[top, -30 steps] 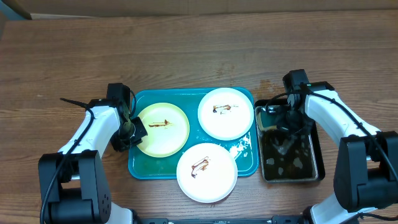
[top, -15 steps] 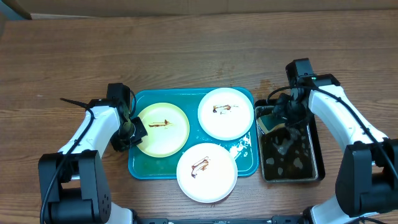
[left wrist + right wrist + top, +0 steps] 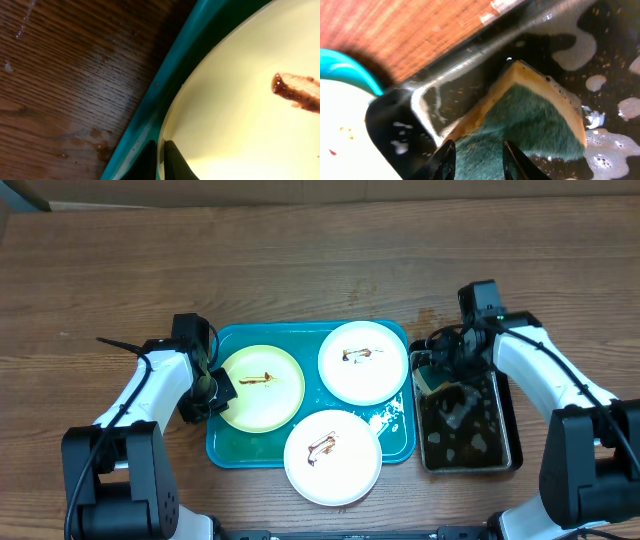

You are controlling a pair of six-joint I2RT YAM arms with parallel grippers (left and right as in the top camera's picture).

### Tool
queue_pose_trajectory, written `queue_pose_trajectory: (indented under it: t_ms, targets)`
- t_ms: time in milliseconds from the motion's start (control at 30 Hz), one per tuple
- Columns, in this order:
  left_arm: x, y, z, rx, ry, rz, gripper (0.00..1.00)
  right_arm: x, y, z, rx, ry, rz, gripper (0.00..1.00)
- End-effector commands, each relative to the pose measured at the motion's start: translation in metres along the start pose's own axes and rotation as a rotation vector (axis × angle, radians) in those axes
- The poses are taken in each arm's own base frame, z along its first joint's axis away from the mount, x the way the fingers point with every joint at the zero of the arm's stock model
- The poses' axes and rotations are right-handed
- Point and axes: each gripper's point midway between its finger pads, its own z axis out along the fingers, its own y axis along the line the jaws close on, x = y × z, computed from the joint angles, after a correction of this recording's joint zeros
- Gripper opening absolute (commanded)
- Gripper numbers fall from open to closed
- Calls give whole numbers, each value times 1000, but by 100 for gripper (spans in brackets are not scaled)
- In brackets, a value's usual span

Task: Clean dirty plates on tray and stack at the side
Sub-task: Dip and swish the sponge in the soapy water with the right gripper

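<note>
The teal tray [image 3: 228,448] holds three plates. A pale yellow-green plate [image 3: 262,387] with a brown smear lies at the left, one white plate [image 3: 363,361] at the back right, and another white plate [image 3: 332,456] overhangs the front rim. My left gripper [image 3: 214,391] is shut on the yellow-green plate's left rim; in the left wrist view its fingers [image 3: 172,162] pinch that plate [image 3: 240,115] over the tray's edge [image 3: 165,85]. My right gripper [image 3: 450,368] is in the black tray's far left corner, part open around a tilted green-and-yellow sponge [image 3: 530,120].
The black tray [image 3: 503,452] right of the teal tray holds dark water with foam patches. Its metal-edged rim [image 3: 485,45] lies close to the teal tray's corner [image 3: 350,62]. Wet foam marks lie on the teal tray's right side [image 3: 390,418]. Bare wooden table surrounds both trays.
The right gripper has moved up and left in the black tray, and the sponge now shows its yellow side there. The left arm and the plates have not moved.
</note>
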Motion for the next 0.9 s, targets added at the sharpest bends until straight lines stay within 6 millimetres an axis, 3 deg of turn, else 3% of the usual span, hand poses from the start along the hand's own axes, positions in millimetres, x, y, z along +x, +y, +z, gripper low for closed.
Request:
queue_pose_trajectory:
  t_ms: [0, 167, 333, 500, 600, 767, 867]
  targets:
    - [-5, -2, -3, -6, -17, 12, 9, 12, -6, 4, -5, 23, 27, 33]
    - [-5, -2, -3, -6, -17, 12, 9, 28, -25, 6, 67, 77, -10, 26]
    - [-5, -2, -2, -6, -16, 12, 9, 13, -55, -7, 252, 3, -39, 26]
    - [-4, -2, -3, -6, -16, 12, 8, -5, -49, -22, 280, -45, -130, 27]
    - [-4, -2, -3, -6, -16, 12, 8, -6, -45, -27, 270, -37, -141, 27]
    - [-4, -2, -2, -7, -16, 12, 8, 16, -46, -29, 256, 63, -130, 28]
    - [-5, -2, -3, -6, -16, 12, 8, 38, -41, -30, 207, 164, -83, 45]
